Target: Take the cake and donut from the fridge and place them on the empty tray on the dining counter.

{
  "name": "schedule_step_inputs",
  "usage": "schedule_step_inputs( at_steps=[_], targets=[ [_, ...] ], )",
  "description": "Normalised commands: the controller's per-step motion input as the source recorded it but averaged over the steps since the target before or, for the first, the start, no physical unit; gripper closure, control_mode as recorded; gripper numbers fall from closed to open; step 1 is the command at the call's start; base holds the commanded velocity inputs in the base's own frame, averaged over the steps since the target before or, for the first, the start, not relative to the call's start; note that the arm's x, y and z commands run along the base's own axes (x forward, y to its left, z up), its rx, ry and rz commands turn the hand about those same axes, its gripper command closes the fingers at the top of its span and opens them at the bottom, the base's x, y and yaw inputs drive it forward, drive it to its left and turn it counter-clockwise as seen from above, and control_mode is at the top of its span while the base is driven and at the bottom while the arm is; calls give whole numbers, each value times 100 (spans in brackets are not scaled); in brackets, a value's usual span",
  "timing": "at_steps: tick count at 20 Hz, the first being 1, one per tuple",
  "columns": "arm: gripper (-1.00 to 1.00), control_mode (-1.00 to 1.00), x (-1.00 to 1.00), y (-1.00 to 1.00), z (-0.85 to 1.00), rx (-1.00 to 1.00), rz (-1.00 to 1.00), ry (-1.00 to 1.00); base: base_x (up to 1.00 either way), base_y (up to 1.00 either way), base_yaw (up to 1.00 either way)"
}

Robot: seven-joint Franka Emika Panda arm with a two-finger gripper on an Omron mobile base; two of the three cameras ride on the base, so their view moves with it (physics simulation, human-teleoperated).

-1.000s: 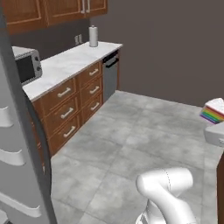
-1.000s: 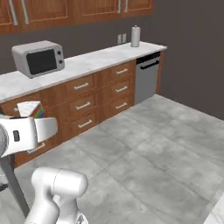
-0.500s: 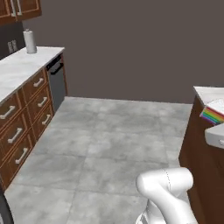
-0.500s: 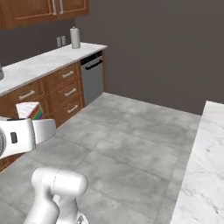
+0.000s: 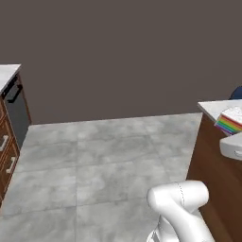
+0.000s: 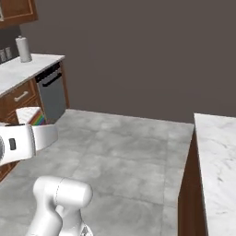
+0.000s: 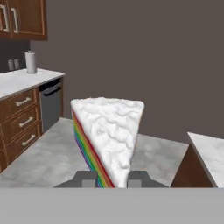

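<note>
Cake (image 7: 108, 140) — rainbow wedge, white icing, clamped between gripper (image 7: 111, 179) fingertips at 6 o'clock; dining counter (image 7: 209, 153) corner at 4 o'clock; dishwasher (image 7: 51, 103) at 9 o'clock.

The cake (image 7: 109, 135) is showing a bumpy, matt white icing on top and smooth striped layers down its cut side. The dining counter (image 6: 216, 156) is looking like polished grey-white marble on a dark wooden base. The floor (image 5: 104, 160) is reading as matt grey stone tile. The drawers (image 7: 22, 120) are looking like brown wood with pale metal handles, and the dishwasher (image 6: 51, 92) beside them is appearing as dull grey metal.
</note>
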Motion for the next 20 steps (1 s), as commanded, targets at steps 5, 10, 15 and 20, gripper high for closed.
schedule_step_inputs(
  at_steps=[5, 10, 15, 20],
  targets=[
    [100, 100, 0, 0, 0, 0, 0, 0, 100, 32, -44],
    [100, 100, 0, 0, 0, 0, 0, 0, 100, 35, -44],
    [100, 100, 0, 0, 0, 0, 0, 0, 100, 61, -42],
    [100, 100, 0, 0, 0, 0, 0, 0, 100, 89, -39]
  ],
)
